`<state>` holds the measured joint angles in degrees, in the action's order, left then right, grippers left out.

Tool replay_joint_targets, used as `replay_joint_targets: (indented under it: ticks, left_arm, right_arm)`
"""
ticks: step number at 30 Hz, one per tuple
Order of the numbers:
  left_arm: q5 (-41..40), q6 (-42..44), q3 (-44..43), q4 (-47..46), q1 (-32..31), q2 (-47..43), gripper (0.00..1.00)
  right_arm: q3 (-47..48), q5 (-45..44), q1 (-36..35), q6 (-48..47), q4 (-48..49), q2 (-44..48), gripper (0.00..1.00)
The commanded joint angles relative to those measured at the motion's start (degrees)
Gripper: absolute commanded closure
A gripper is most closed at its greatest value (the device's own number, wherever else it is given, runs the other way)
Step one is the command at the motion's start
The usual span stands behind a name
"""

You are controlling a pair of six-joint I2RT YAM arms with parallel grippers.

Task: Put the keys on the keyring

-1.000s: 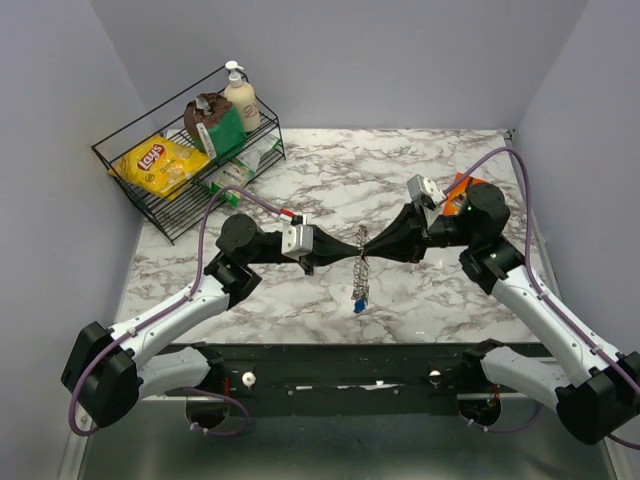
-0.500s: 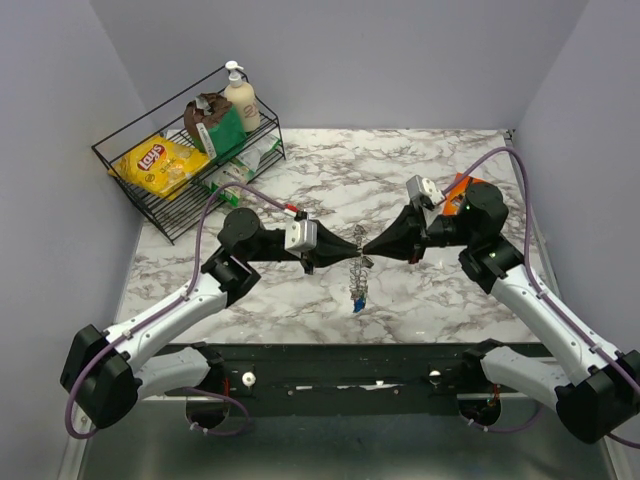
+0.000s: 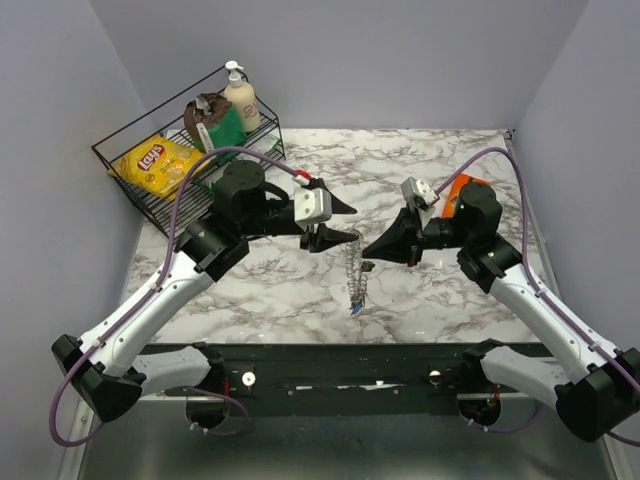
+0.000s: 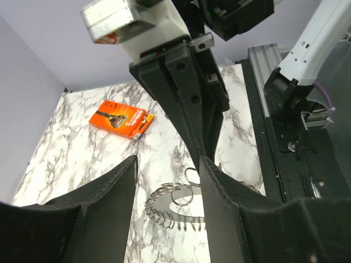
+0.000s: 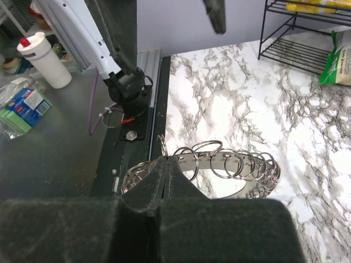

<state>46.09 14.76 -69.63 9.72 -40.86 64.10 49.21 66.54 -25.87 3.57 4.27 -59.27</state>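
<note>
The keyring (image 3: pixel 353 270) hangs edge-on over the table's middle, a grey band threaded with many small wire rings (image 5: pixel 241 164). My right gripper (image 3: pixel 368 256) is shut on its rim (image 5: pixel 167 160). A blue key (image 3: pixel 357 308) dangles at the ring's lower end; other keys I cannot make out. My left gripper (image 3: pixel 335 222) is open just left of and above the ring, touching nothing. In the left wrist view the ring (image 4: pixel 164 211) shows in the gap between the spread fingers (image 4: pixel 104 203), with the right gripper's black fingers (image 4: pixel 192 104) coming down onto it.
A black wire rack (image 3: pixel 160 215) at the back left holds a yellow chips bag (image 3: pixel 157 162), a lotion bottle (image 3: pixel 240 98) and green packets. An orange box (image 4: pixel 122 119) lies at the back right behind the right arm. The black base rail (image 3: pixel 350 370) runs along the near edge.
My left gripper has opened, let go of the keyring and risen. My right gripper has closed on the ring, which now hangs from it alone.
</note>
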Motion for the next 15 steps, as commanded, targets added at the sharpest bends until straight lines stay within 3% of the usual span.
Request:
replay_joint_targets:
  ticks: [1, 5, 15]
  left_arm:
    - [-4.1, 5.3, -9.8, 22.2, -0.1, 6.1, 0.42]
    - [-3.5, 7.0, -16.4, 33.5, -0.1, 11.0, 0.43]
    - [-2.1, 6.0, -21.5, 39.1, 0.0, 16.2, 0.43]
  right_arm:
    - [1.9, -2.5, -0.2, -1.5, -2.6, -1.4, 1.00]
    - [2.1, -4.5, -0.2, -2.3, -4.1, -2.7, 1.00]
    - [2.8, -5.3, -0.2, -4.9, -5.8, -10.1, 1.00]
